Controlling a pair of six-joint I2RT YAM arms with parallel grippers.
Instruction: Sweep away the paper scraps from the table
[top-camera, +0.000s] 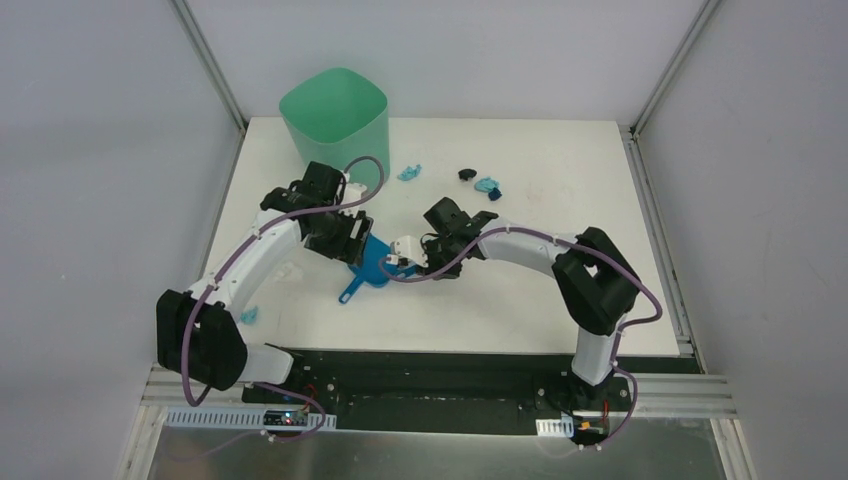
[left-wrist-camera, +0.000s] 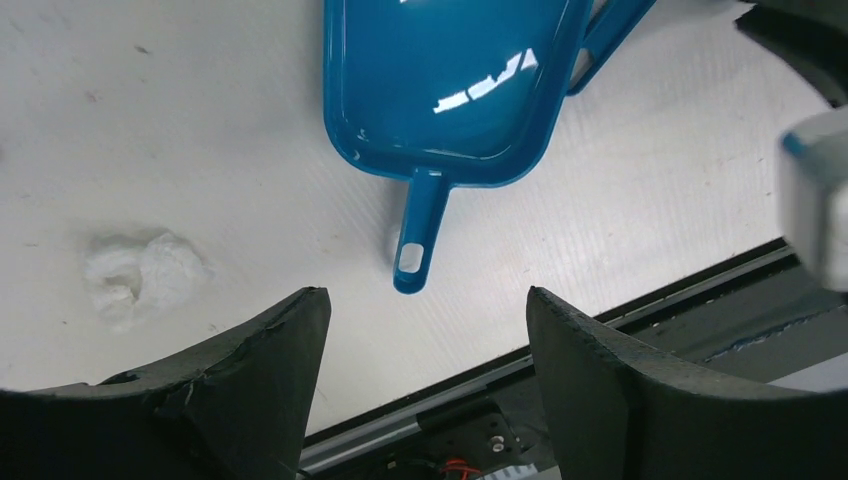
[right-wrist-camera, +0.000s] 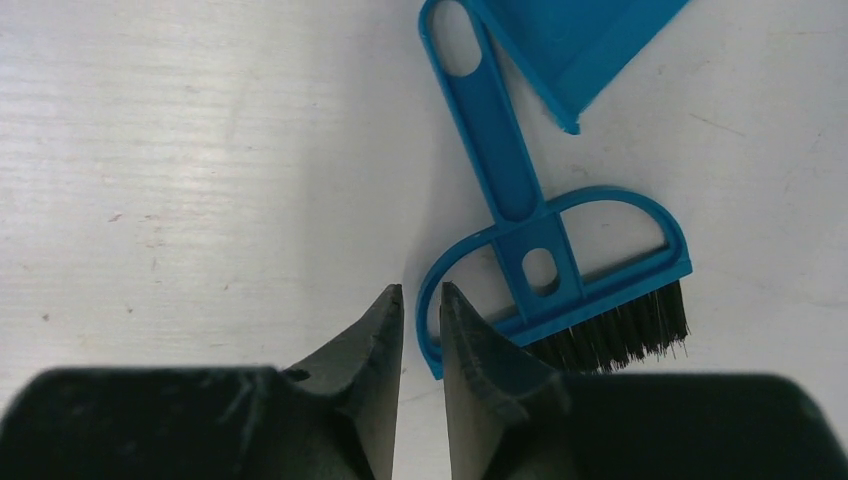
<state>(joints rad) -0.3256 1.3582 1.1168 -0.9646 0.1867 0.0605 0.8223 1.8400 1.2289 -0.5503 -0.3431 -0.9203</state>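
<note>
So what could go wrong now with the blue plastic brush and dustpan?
The right gripper sits at the thin curved edge of the blue plastic brush with black bristles, not its long handle, so the brush might twist or slip.
The open left gripper hangs over the thin handle of the blue plastic dustpan, near the right one; they might bump.
The crumpled white paper scrap lies off to the side and could get missed.
</note>
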